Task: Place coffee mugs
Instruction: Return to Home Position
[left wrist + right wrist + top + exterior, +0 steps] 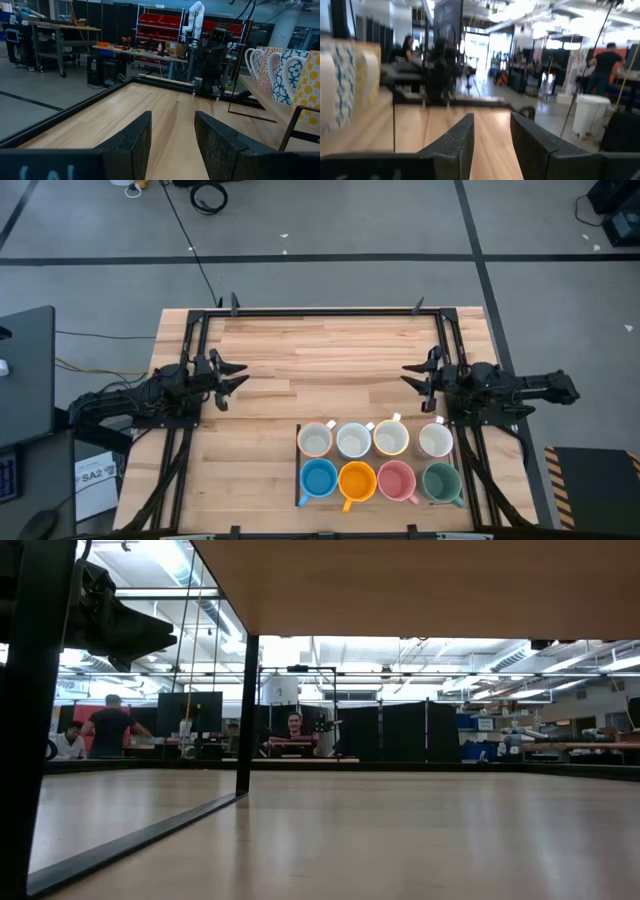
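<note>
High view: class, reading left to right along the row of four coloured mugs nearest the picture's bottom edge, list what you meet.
small round blue mug → small round orange mug → small round pink mug → small round green mug

Eight coffee mugs (353,441) stand mouth-up in two rows of four on a black-framed shelf (298,465), at the wooden table's (330,350) edge on the right arm's side. One row is white or cream (one mug (390,439) is yellowish inside). The other holds the blue mug (318,478), orange mug (357,480), pink mug (396,480) and green mug (441,480). The left gripper (234,375) and right gripper (410,375) face each other across bare wood, fingers parted, well apart from the mugs.
</note>
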